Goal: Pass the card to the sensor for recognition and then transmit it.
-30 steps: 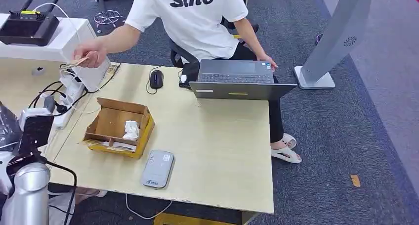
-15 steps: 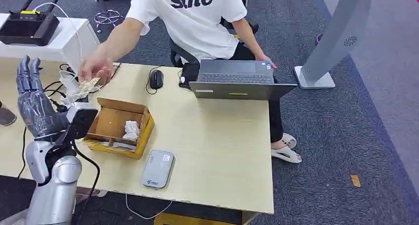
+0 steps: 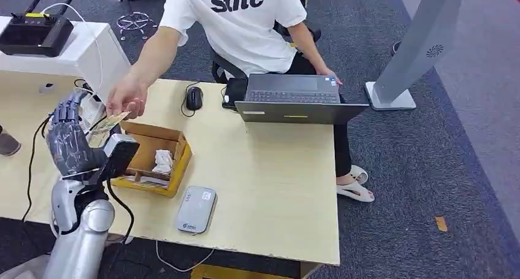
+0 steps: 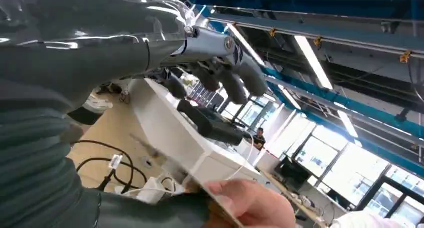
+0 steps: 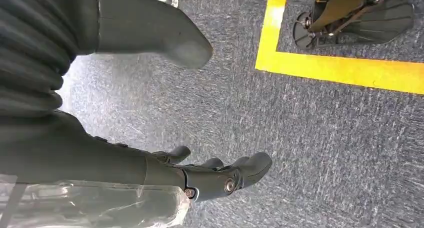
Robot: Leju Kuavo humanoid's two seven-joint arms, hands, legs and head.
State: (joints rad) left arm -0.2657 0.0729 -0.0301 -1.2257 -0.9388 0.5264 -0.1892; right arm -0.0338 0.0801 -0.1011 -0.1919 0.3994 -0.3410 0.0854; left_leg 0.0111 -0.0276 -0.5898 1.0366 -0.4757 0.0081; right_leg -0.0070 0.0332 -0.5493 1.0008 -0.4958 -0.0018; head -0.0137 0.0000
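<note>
- Tan card (image 3: pixel 110 123), left of frame, is pinched in the person's hand (image 3: pixel 126 97), touching the left hand (image 3: pixel 70 141)
- Left hand spread, grasping nothing; it should close gently on the card's edge
- Right hand (image 5: pixel 150 175) hangs slack

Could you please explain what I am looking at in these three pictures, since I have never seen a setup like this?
This is a humanoid robot with two silver arms ending in many-fingered hands. The wide picture comes from a camera high on its body, looking down at a table. The other two come from cameras at its wrists.

Its left hand is raised, fingers apart, holding nothing yet. A seated person's hand offers it a card; the left wrist view shows that card close up. The right hand hangs open above the carpet.

On the table lie a cardboard box, a grey card reader, a mouse and a laptop.
</note>
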